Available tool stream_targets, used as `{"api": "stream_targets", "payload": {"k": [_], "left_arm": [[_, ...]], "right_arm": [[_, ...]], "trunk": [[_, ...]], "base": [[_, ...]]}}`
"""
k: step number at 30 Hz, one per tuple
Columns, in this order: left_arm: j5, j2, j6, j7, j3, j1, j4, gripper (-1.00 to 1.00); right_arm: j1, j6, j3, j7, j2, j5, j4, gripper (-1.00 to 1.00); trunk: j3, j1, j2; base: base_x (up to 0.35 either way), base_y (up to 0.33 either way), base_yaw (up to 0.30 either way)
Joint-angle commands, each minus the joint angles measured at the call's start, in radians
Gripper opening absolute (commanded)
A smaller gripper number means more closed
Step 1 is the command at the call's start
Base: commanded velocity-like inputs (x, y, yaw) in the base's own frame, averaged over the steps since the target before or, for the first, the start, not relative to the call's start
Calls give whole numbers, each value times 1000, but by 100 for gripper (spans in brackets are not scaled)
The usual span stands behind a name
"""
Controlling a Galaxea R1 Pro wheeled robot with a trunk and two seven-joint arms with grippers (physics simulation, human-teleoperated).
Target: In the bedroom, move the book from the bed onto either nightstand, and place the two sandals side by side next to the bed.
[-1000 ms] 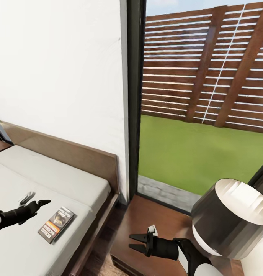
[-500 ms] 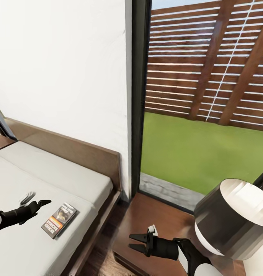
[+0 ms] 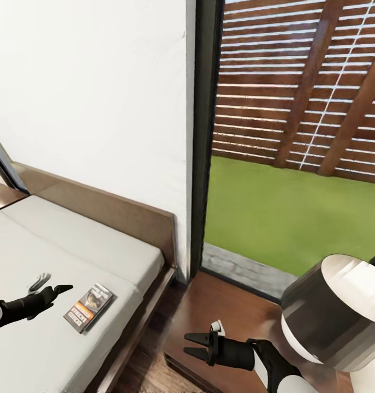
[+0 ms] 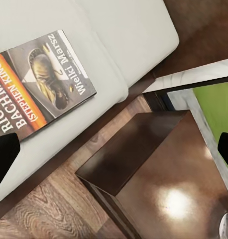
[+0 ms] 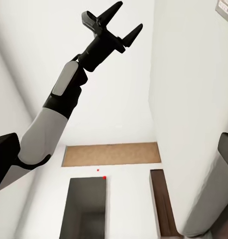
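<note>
The book [image 3: 90, 307] lies flat on the bed's off-white mattress [image 3: 72, 245], near its edge; its dark cover with an orange band is plain in the left wrist view [image 4: 39, 84]. My left gripper [image 3: 57, 281] hovers open just left of the book, apart from it and holding nothing; the right wrist view also shows it open [image 5: 128, 16]. The right gripper [image 3: 186, 344] is open and empty over the front edge of the nightstand [image 3: 231, 311]. This dark glossy cabinet stands beside the bed [image 4: 159, 164]. The sandals are out of view.
A large lamp with a silvery shade [image 3: 334, 311] stands on the right part of the nightstand. A strip of wood floor [image 3: 138, 360] runs between bed and nightstand. Behind them are the brown headboard [image 3: 111, 213], a white wall and a tall window [image 3: 296, 164].
The whole picture has shifted a little, so the camera has moved. Both arms keep their pose, and the book lies where it was on the mattress.
</note>
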Motion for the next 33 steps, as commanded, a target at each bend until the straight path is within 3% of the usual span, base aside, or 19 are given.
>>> {"api": "stream_targets", "payload": {"k": [1,33], "left_arm": [[0,0,6,-3,3,-1,0,100],[-1,-14,7,-5,1,-1,-4,100]], "right_arm": [[-1,10,-8,6,1,11,-1,100],[-1,10,-8,6,1,10,-1,100]], "trunk": [[-3,0,-1],[-54,0,-1]], "base": [[0,0,72],[0,0,72]]}}
